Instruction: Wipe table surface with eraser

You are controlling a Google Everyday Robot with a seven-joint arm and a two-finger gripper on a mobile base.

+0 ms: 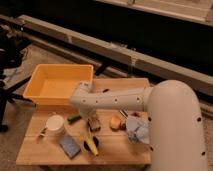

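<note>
The eraser [70, 146], a small flat blue-grey block, lies near the front left of the wooden table surface [115, 85]. It rests below the white cup [55, 123] and left of the banana [90, 145]. My white arm reaches in from the right and bends down at the wrist. My gripper [92, 123] hangs shut just over the middle of the table, up and to the right of the eraser and apart from it. I see nothing held in it.
A yellow plastic tub [37, 90] fills the back left corner. A pale blue-grey cloth [137, 129] and a small orange object [116, 122] lie to the right of the gripper. A small green object [74, 118] sits beside the cup. A dark stand [7, 65] is off the table's left.
</note>
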